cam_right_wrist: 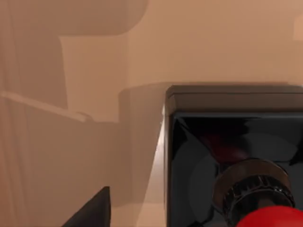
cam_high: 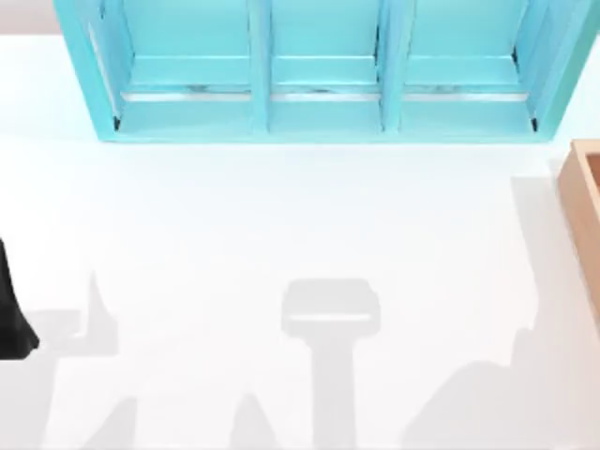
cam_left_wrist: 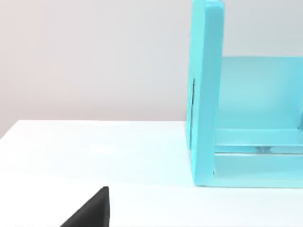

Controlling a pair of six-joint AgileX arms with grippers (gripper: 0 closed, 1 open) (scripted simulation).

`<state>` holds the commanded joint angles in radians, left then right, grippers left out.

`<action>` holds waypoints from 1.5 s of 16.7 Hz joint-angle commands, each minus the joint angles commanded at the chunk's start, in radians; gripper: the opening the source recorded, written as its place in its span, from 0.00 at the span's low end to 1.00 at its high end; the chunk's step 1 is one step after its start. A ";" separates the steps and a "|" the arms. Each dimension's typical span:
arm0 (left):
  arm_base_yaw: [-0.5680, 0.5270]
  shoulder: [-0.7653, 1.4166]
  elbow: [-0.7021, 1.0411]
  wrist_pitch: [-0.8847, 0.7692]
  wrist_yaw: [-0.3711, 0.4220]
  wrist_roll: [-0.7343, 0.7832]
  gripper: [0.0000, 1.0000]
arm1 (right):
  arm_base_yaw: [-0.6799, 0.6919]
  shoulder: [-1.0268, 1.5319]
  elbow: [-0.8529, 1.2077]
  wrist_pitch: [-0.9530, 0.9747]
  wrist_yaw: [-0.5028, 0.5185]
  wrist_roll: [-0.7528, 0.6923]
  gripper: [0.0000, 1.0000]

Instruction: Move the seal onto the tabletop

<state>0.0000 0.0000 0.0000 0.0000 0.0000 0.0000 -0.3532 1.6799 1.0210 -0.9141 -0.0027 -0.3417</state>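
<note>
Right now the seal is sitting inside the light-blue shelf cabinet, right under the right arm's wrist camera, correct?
Not quite. The seal is under the right arm's wrist camera, but it sits inside the tan wooden box, not the blue cabinet. The right wrist view shows tan walls around it.

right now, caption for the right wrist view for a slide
Seal, red knob up, sits inside the tan wooden box, seen close from above.

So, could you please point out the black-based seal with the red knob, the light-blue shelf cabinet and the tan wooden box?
seal (cam_right_wrist: 227,156): right wrist view, black base top.
shelf cabinet (cam_high: 323,117): top view, front bottom edge.
wooden box (cam_high: 583,187): top view, wall rim.
</note>
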 joint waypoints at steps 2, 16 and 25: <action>0.000 0.000 0.000 0.000 0.000 0.000 1.00 | 0.000 0.000 0.000 0.000 0.000 0.000 0.77; 0.000 0.000 0.000 0.000 0.000 0.000 1.00 | 0.000 0.000 0.000 0.000 0.000 0.000 0.00; 0.000 0.000 0.000 0.000 0.000 0.000 1.00 | 0.066 -0.007 0.070 -0.073 0.001 0.067 0.00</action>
<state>0.0000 0.0000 0.0000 0.0000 0.0000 0.0000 -0.2867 1.6733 1.0909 -0.9870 -0.0016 -0.2747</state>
